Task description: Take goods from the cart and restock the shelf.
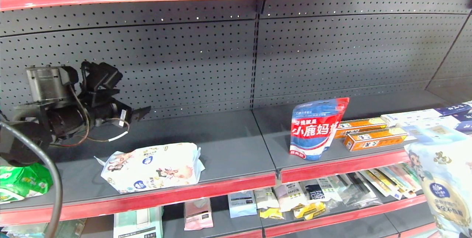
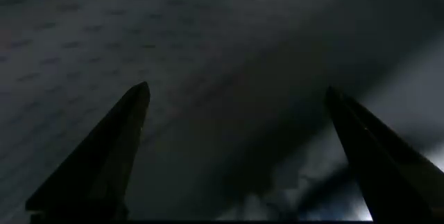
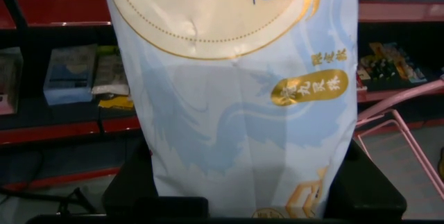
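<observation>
Pale blue tissue pack [image 1: 442, 179] nearest, gripped by right gripper [image 3: 253, 200], off shelf's right end, not yet placed. Left gripper [image 2: 236, 89] spread wide, empty, over shelf [image 1: 228, 146] near cartoon wipes pack [image 1: 153, 166]. Red-blue pouch [image 1: 317, 127], orange boxes [image 1: 372, 138] already stocked; restocking judged partway

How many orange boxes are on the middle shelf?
2. The rear orange box and the front orange box lie side by side on the shelf, just right of the standing red pouch, which may hide more.
</observation>
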Controlling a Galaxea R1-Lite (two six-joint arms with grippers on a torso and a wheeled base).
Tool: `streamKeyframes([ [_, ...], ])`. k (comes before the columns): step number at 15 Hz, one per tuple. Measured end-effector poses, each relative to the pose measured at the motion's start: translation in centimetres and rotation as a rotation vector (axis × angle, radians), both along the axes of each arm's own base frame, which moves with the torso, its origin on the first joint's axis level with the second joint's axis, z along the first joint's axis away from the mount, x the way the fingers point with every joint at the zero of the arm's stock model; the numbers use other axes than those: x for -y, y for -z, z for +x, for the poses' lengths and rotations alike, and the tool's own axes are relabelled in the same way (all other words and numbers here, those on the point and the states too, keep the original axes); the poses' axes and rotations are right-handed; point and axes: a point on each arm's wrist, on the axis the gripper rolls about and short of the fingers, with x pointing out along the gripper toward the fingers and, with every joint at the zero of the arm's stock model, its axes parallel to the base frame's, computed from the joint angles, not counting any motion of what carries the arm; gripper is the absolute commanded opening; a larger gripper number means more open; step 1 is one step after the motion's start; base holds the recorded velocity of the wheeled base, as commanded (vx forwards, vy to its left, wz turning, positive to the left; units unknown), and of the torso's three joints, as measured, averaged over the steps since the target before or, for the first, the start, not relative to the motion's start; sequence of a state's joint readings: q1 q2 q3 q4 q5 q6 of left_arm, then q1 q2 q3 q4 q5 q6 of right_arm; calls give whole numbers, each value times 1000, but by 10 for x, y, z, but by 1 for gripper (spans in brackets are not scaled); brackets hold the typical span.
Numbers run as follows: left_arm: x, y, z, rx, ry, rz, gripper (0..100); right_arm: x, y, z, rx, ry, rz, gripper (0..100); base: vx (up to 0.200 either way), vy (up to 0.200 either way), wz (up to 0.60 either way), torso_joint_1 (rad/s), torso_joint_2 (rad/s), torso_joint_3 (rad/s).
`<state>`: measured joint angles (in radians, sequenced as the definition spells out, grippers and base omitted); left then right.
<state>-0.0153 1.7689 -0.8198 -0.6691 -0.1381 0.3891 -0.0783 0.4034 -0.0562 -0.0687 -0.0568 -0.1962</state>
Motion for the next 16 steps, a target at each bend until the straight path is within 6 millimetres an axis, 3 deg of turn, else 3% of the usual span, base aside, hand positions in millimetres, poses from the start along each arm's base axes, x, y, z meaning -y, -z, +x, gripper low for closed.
streamKeyframes([
  [2,9,5,2,27,-209,-37,100,0,-1,1,-2,0,1,0,0,0,0,0,0,0],
  [5,14,8,-21,-9,-261,-75,100,0,-2,4,-28,-2,3,0,0,0,0,0,0,0],
  [10,7,10,-109,-53,-230,-138,100,0,-13,15,-68,-30,11,0,0,0,0,0,0,0],
  [16,5,8,-190,-70,-47,-200,100,-1,-20,18,-65,-78,1,0,0,0,0,0,0,0],
])
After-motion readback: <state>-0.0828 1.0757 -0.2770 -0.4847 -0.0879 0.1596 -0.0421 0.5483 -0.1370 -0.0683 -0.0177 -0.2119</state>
